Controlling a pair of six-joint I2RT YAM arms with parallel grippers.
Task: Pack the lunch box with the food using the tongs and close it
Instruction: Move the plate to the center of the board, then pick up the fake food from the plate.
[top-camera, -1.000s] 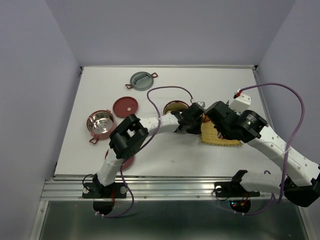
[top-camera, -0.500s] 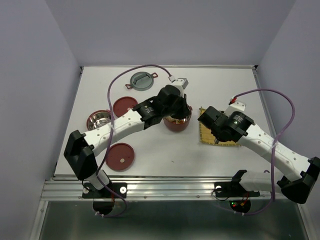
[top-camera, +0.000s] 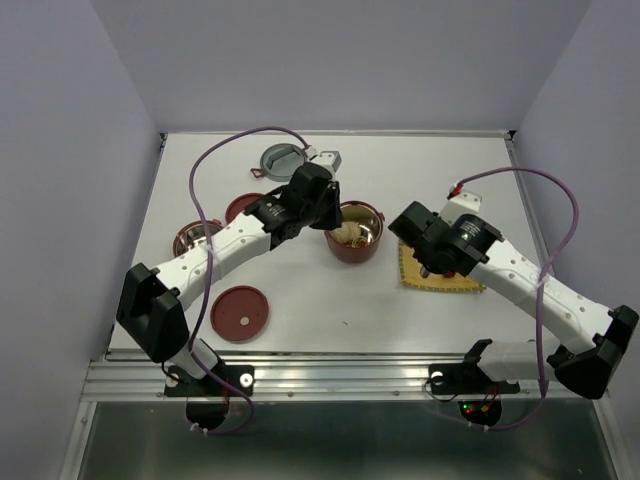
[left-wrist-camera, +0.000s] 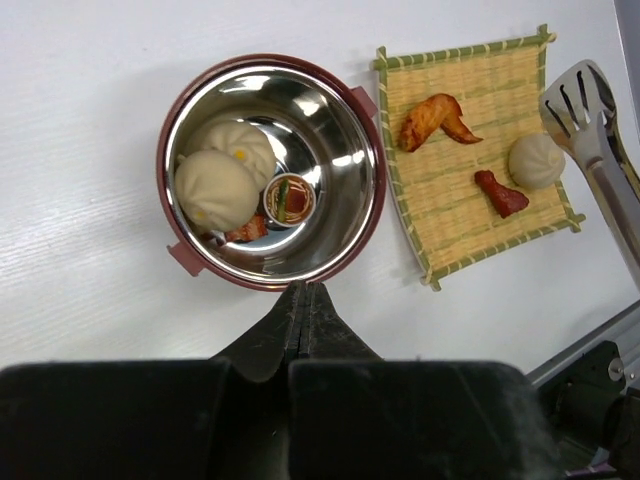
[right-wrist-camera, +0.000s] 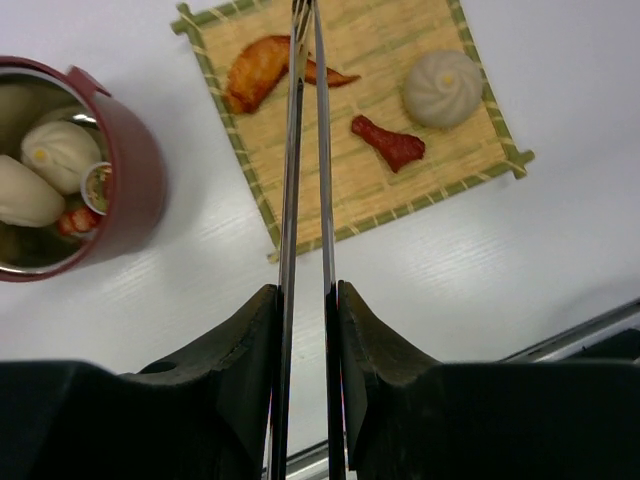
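Over white table, right end effector clamps tongs.

Dark-red lunch box bowl, shiny steel inside; pale beige buns, yellow-dotted; orange-brown wing; red piece; yellow woven mat, green-edged; silver tongs; white table; red lid, pale dot.

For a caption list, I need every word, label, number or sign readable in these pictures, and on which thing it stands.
No readable text in any view.
On the tiny round dark-and-white food piece in the round dark-red steel-lined bowl: a red and green pattern, too small to tell whether it is writing.
On the long thin silver metal tongs, yellow woven mat, flat red lid: no marking visible.
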